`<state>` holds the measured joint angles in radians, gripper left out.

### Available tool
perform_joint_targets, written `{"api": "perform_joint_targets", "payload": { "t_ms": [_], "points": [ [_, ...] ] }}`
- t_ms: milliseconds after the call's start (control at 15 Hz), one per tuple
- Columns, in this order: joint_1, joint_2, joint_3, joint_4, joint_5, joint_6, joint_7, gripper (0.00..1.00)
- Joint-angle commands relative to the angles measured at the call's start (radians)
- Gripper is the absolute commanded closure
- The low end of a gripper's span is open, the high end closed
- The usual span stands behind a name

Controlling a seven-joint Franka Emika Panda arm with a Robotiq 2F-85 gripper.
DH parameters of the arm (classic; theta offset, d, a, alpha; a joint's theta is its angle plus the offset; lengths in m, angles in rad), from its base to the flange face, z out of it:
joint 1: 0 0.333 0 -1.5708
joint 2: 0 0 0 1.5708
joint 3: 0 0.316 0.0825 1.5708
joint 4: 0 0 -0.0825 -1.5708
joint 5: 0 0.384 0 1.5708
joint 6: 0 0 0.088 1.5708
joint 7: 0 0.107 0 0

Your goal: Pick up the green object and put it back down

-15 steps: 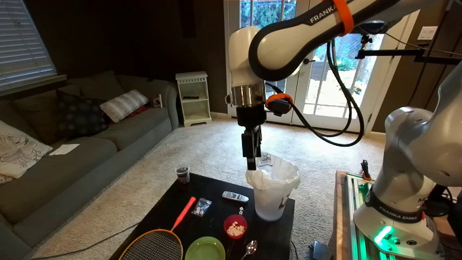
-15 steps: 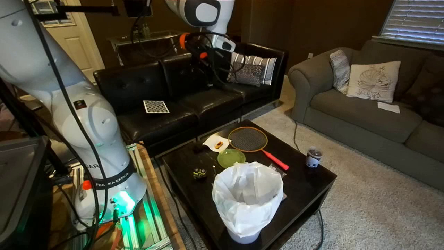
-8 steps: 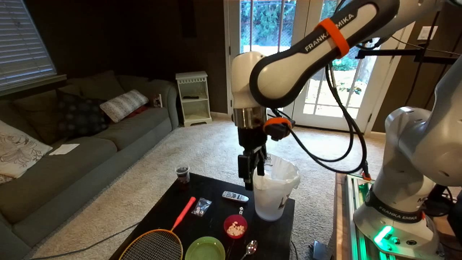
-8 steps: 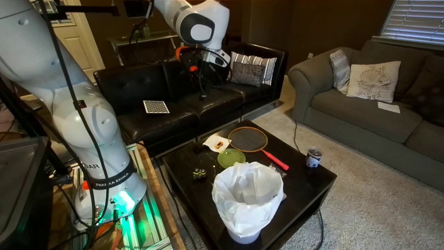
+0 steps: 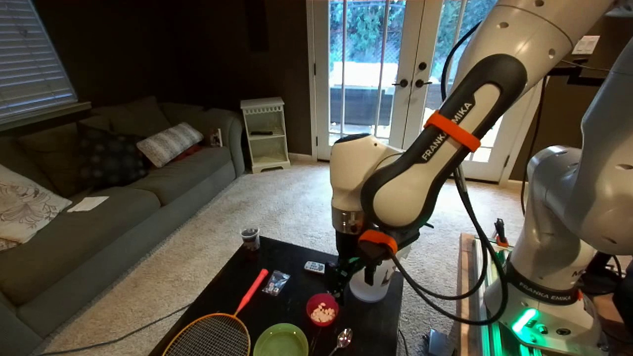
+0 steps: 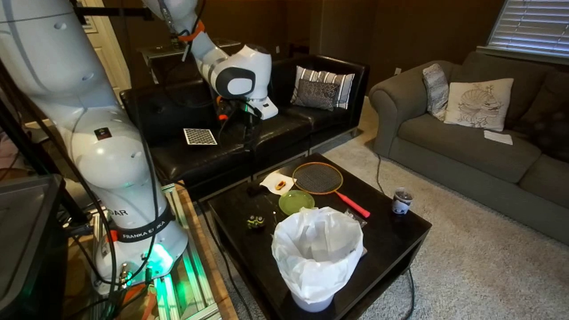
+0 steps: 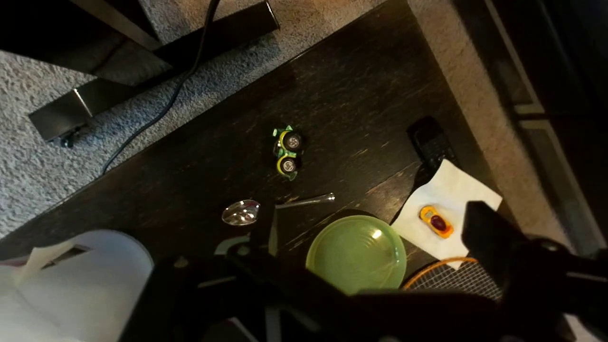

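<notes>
Here's the black two-fingered gripper (image 7: 370, 216) hanging above the dark, wood-grained coffee table (image 7: 361, 114), fingers spread wide, nothing held. And the target? Two candidates wear green: the small green-and-black toy vehicle (image 7: 286, 153) with silver hubs, and the round, glossy green plate (image 7: 356, 254). I'd bet on the toy vehicle, though nothing here settles it. In the wrist view it rests on the table at ten o'clock from the finger gap — apparently on its side, two wheels facing up. So this looks like the approach. To do it well, drift toward ten o'clock until the toy sits midway between the fingers, then come straight down. Its length runs roughly twelve to six and the fingers stand nine and three, so they should pinch it across the narrow way — little turning called for. Mind the shiny silver-coloured spoon (image 7: 241, 212) at six o'clock of the toy; a low finger could clip it. Squeeze lightly, lift modestly, lower it level, and release only once it touches down.
</notes>
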<state>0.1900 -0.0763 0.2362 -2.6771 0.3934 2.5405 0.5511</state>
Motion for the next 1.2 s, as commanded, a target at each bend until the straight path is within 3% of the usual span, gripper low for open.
{"api": "perform_joint_targets", "payload": {
  "t_ms": [0, 400, 533, 733, 867, 1133],
  "points": [
    [0.008, 0.021, -0.002, -0.011, -0.001, 0.039, 0.050, 0.00],
    [0.012, 0.068, 0.000, -0.020, -0.001, 0.090, 0.117, 0.00],
    [-0.001, 0.148, -0.017, -0.001, 0.111, 0.125, 0.033, 0.00],
    [-0.025, 0.326, -0.018, 0.102, 0.382, 0.112, -0.175, 0.00],
    [-0.126, 0.433, 0.075, 0.157, 0.543, 0.138, -0.293, 0.00],
    [-0.210, 0.655, 0.150, 0.266, 0.855, 0.253, -0.524, 0.00]
  ]
}}
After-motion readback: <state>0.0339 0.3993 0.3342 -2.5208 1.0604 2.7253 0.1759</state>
